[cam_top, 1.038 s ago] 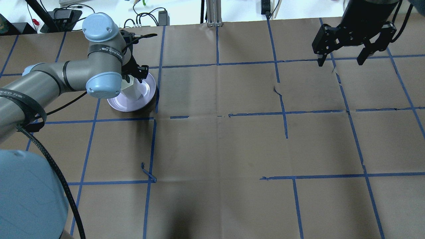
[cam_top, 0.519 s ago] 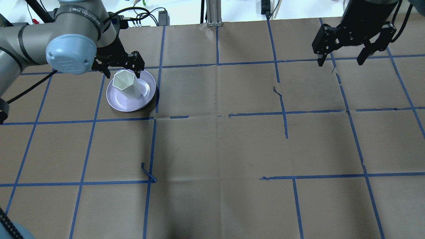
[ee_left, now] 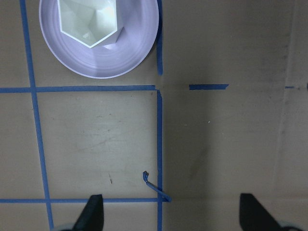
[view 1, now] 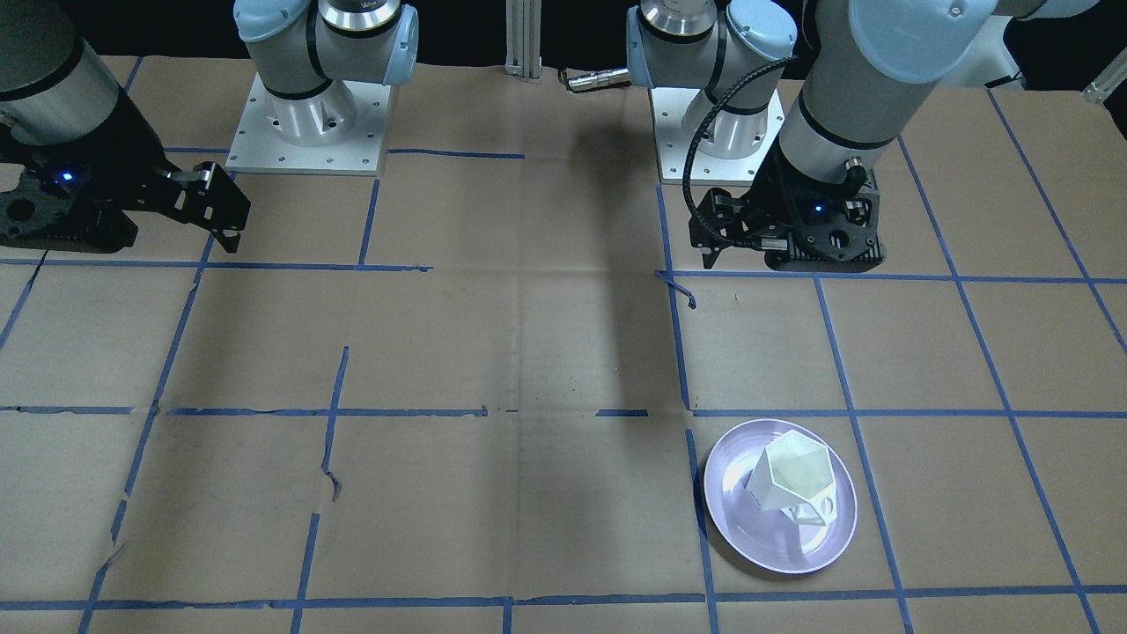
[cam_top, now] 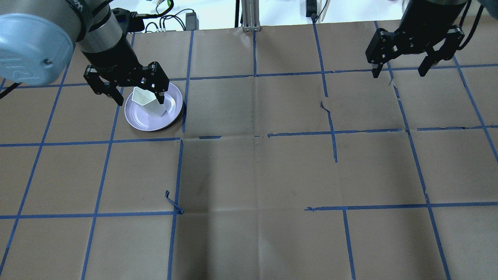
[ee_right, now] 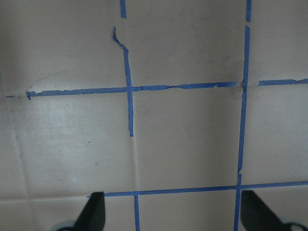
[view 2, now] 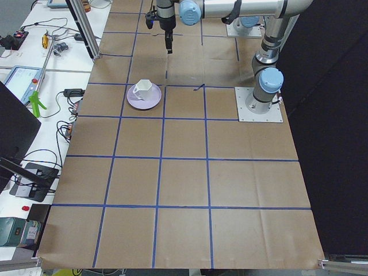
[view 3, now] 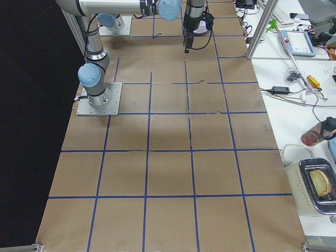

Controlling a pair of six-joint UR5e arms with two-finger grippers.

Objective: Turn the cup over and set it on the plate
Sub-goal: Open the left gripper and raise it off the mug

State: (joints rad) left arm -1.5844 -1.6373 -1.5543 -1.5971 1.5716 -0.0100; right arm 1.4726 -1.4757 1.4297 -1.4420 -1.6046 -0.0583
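Observation:
The white faceted cup (cam_top: 149, 103) stands upright, mouth up, on the lavender plate (cam_top: 140, 118) at the table's far left. It also shows in the front-facing view, cup (view 1: 790, 475) on plate (view 1: 748, 528), and at the top of the left wrist view, cup (ee_left: 89, 21) on plate (ee_left: 103, 65). My left gripper (cam_top: 139, 102) is open and empty, high above the table and clear of the cup, nearer the robot. My right gripper (cam_top: 398, 73) is open and empty, raised over the far right of the table.
Brown paper with a blue tape grid covers the table (cam_top: 256, 171). A loose curl of tape (cam_top: 173, 202) sticks up near the left middle. Cables and small devices lie beyond the far edge (cam_top: 175, 19).
My left arm has lifted up and drawn back from the cup, which stays upright on the plate. The right arm has not moved.

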